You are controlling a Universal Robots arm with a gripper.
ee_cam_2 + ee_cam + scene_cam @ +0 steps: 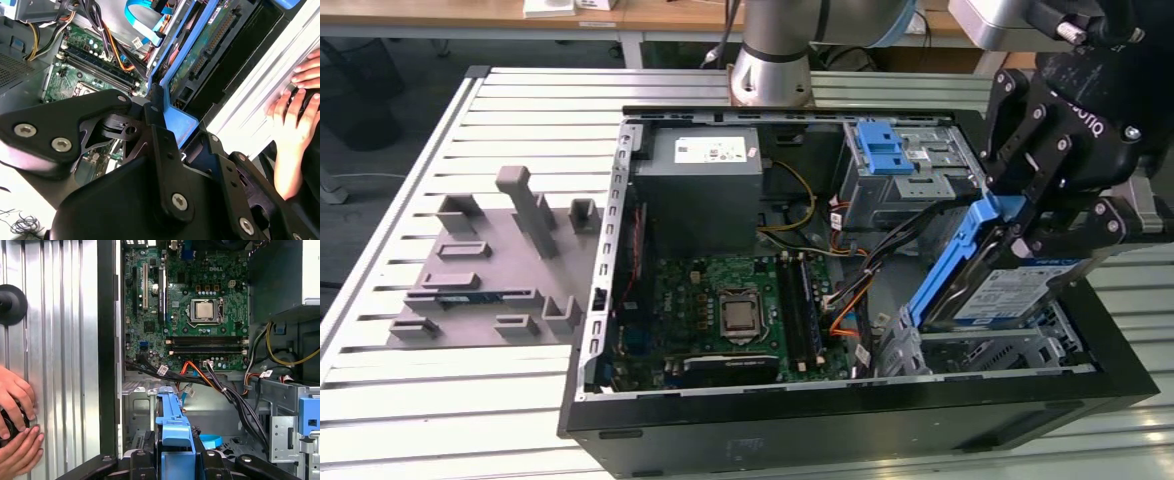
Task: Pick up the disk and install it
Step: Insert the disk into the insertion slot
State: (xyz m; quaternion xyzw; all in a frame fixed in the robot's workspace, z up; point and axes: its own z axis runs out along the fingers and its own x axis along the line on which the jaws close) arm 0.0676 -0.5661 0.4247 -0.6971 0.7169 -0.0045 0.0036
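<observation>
**Exterior view.** Counted: one arm [767,60], one claw [1021,232], one disk [1007,290], and one open computer case [854,405] lying on a slatted table [454,400]. Claw clenched on the upper end of the disk, gripping it by its blue frame. Disk held tilted, label outward, lower end at the metal bay [987,350] in the case corner on the exterior view's right. Cannot tell whether it touches the bay. Inside the case: one green board [720,310], one grey power box [698,190] and one light-blue latch [881,150]. Beside the case on the exterior view's left: one grey tray [480,270] with upright blocks.

**Second wrist view.** Claw [182,122] closed on the end of the blue frame, two black fingers [155,100], one on each side. Disk [200,55] seen from below, green circuit face showing. Beyond it: green board [85,65] and one blue flat cable [142,20]. Person's hands [295,107] past the case wall.

**First wrist view.** Claw [175,462] clamped on the frame end of the disk [172,425], held above the bay floor. One green board [190,305] with one silver chip [205,310]. Person's hands [15,395], two counted, on the table [55,340]. One black round knob [10,302] near them.
</observation>
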